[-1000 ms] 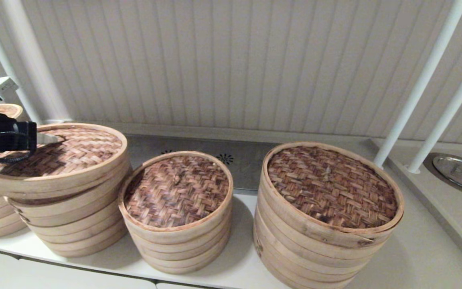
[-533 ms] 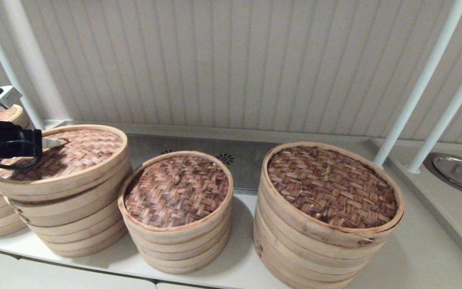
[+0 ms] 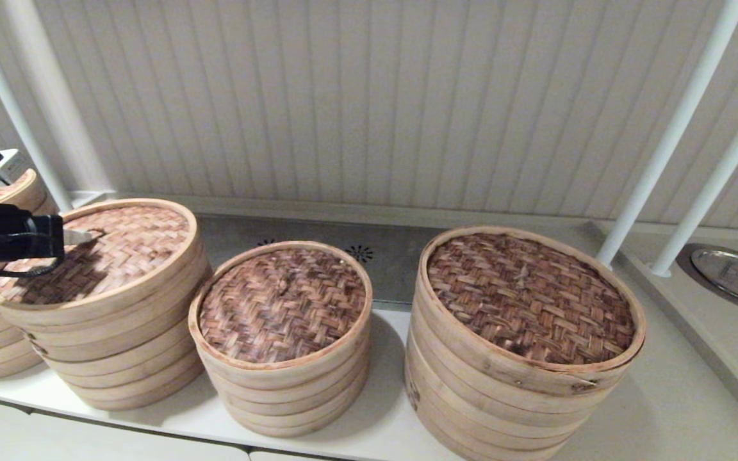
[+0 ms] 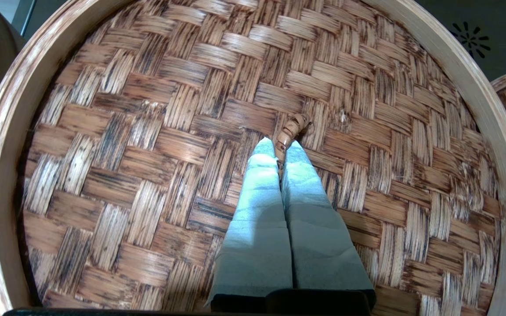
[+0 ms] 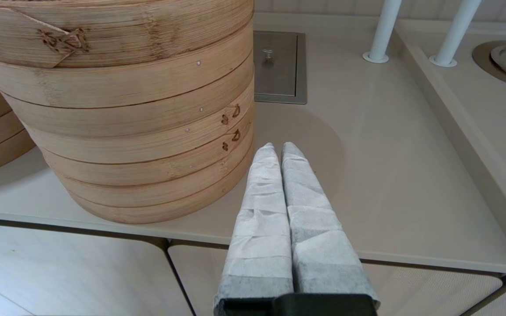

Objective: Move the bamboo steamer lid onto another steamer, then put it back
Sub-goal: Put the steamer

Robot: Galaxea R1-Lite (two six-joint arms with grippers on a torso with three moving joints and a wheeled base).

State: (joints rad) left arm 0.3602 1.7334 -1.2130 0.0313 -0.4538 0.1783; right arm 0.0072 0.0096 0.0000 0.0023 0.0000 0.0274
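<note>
Lid pinched by its loop on the left-hand steamer stack

The left gripper (image 4: 280,154) is pressed together on the small loop handle (image 4: 291,130) — the one raised hold on the lid (image 3: 97,253), which sits atop the leftmost front stack (image 3: 109,358). The smallest steamer (image 3: 281,333) stands just beside it, top unobstructed. The right gripper (image 5: 279,153) hangs closed and empty over bare counter (image 5: 367,175).

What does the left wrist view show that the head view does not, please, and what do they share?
Only the left wrist view shows the left pincer shut on the small loop handle. The head view shows the smallest steamer, the widest steamer and the white counter. Both show the bamboo steamer lid with its herringbone weave and pale rim.
</note>
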